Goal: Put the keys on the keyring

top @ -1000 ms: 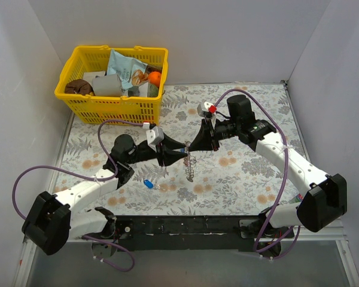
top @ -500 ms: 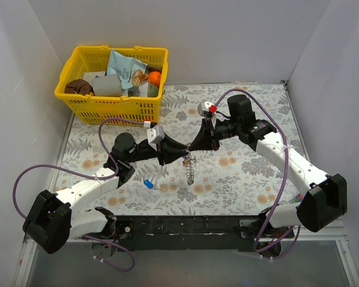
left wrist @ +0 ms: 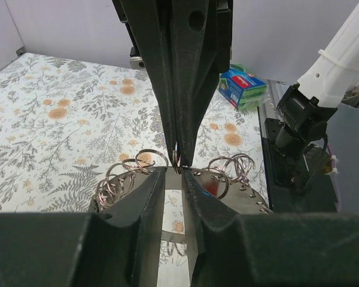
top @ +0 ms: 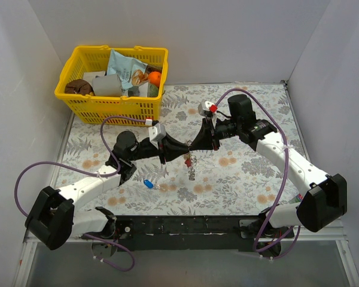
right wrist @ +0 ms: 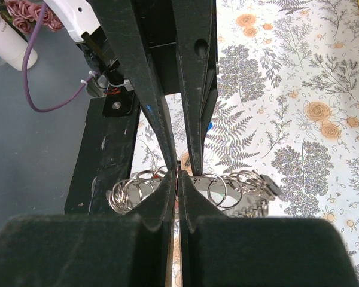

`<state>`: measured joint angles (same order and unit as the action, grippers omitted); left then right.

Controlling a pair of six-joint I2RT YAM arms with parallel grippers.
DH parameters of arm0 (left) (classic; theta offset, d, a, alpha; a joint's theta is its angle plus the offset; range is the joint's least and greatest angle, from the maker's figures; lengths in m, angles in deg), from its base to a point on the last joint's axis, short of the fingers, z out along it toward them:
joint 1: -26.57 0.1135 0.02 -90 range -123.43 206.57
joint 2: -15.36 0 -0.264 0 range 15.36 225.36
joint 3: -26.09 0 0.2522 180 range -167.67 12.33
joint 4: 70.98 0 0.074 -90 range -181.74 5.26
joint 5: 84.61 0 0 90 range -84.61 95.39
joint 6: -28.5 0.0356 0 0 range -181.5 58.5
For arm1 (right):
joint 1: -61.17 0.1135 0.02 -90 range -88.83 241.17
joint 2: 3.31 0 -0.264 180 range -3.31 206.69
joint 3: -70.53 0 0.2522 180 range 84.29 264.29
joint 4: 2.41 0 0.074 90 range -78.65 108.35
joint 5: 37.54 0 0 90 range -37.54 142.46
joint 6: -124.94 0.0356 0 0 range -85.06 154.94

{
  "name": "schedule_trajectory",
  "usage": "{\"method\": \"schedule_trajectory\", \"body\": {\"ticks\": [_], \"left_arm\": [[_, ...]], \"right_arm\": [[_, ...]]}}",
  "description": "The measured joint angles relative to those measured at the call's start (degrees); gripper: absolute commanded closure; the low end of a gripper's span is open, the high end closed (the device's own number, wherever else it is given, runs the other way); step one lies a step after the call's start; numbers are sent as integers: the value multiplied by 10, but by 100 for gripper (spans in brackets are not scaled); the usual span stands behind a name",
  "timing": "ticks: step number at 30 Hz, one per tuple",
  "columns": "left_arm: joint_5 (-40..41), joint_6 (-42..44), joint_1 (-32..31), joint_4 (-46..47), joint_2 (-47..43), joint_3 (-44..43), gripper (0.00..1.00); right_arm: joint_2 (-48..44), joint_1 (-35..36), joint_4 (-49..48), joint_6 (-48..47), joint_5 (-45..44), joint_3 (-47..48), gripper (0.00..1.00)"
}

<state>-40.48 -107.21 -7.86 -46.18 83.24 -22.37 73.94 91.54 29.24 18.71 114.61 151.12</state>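
The keyring (top: 190, 169), a silver band strung with several split rings, hangs above the floral mat between my two grippers. It also shows in the left wrist view (left wrist: 239, 190) and in the right wrist view (right wrist: 242, 190). My left gripper (top: 183, 155) comes from the left; its jaws (left wrist: 175, 171) stand a narrow gap apart with the silver band across them. My right gripper (top: 194, 149) meets it from the right, shut (right wrist: 178, 177) with the red key (top: 186, 159) hanging below its pads. A blue key (top: 148, 184) lies on the mat, near left.
A yellow basket (top: 71, 91) full of groceries stands at the back left. A blue and green box (left wrist: 243, 87) lies near the table's right edge. A white bottle (right wrist: 6, 39) stands beyond the mat. Purple cables loop off both arms.
My left gripper has barely moved, still close against the right gripper. The hanging keyring has stayed at about the same height. The blue key has not moved.
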Motion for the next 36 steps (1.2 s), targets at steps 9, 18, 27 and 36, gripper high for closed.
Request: {"method": "schedule_trajectory", "body": {"ticks": [9,18,27,36], "left_arm": [[-1,-11,0,9,12,-3,91],[1,-23,0,11,12,-3,100],[8,-36,0,13,12,-3,100],[39,-42,0,31,9,8,100]], "right_arm": [[0,-2,0,0,0,-1,99],[0,-4,0,-1,1,-1,99],[0,-4,-3,0,-5,-1,92],[0,-3,-16,20,-22,-1,70]]}}
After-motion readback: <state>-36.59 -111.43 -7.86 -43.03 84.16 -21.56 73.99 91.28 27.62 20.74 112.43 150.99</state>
